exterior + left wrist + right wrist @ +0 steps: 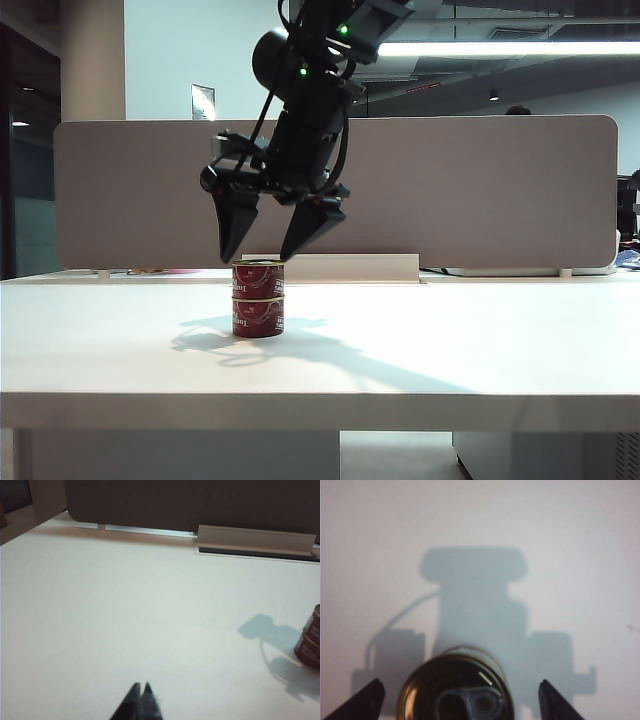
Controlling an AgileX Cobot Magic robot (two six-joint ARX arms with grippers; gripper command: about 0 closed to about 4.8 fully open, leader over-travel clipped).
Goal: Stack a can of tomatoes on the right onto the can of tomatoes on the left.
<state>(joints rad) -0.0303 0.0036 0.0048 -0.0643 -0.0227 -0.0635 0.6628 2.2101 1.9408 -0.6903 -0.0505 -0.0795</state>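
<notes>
Right end effector (268, 245) hangs spread wide just above the two stacked red tin tomato cans, gripping nothing; the upper can (258, 279) sits squarely on the lower can (258, 316) at mid-left of the white surface (450, 340). Left end effector (141, 692) rests pinched together, well apart from them. Best to lift straight up, keeping both fingers clear of the rim. Two cans, two end effectors.
</notes>
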